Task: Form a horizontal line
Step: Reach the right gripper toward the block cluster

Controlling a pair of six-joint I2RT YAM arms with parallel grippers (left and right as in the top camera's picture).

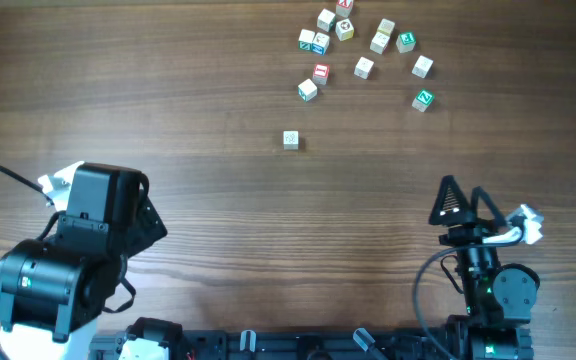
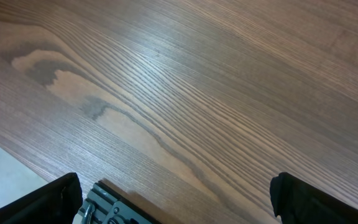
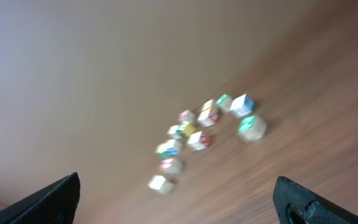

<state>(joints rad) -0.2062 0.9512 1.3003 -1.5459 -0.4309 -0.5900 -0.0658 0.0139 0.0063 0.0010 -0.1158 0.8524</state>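
Down at the near left corner of the counter (image 1: 198, 120), the left gripper (image 2: 176, 198) hangs over bare wood grain, its fingers spread wide with nothing between them. Around the middle of the counter a lone cube (image 1: 290, 140) sits by itself, well apart from the others. Further right, close to the far edge, lies a loose cluster of letter cubes (image 1: 364, 68). At its left side a pair (image 1: 306, 40) touches side by side, and a green-marked cube (image 1: 423, 99) lies at its near right fringe. By the near edge toward the right corner, the right gripper (image 3: 176, 194) is also wide open and empty. Its own view is blurred, so the cube marks there are perhaps red, blue and green.
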